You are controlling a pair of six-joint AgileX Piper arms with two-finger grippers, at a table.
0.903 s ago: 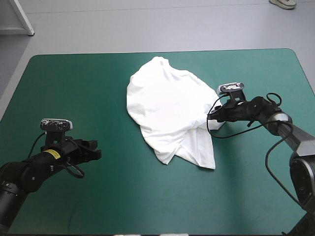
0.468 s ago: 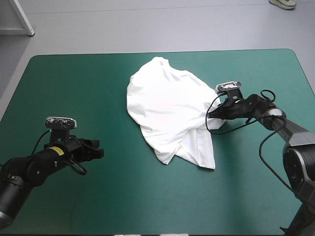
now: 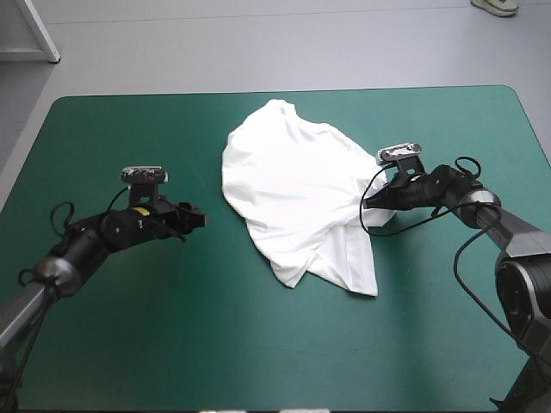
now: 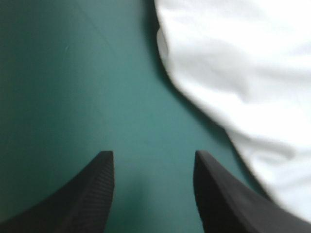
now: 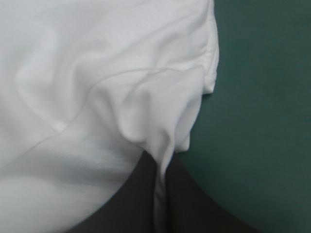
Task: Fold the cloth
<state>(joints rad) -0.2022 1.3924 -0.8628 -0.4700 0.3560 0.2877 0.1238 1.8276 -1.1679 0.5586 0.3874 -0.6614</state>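
The white T-shirt point(image 3: 293, 185) lies crumpled in a loose heap at the middle of the teal-green table. My right gripper point(image 3: 372, 201) is at the heap's right edge, shut on the T-shirt: in the right wrist view a pinched ridge of white cloth point(image 5: 163, 165) runs between its black fingers point(image 5: 194, 204). My left gripper point(image 3: 200, 220) stands open over bare cover, a short way left of the heap. In the left wrist view its two fingers point(image 4: 95, 194) stand apart, with the T-shirt's edge point(image 4: 233, 82) ahead and to one side.
Bare teal-green cover point(image 3: 215, 335) spreads in front of the heap and along the left side. A black cable loop lies by the right arm point(image 3: 482, 215).
My right gripper has shut on the T-shirt's right edge. My left arm has moved forward and to the right, from the table's near left toward the heap, with its gripper still open.
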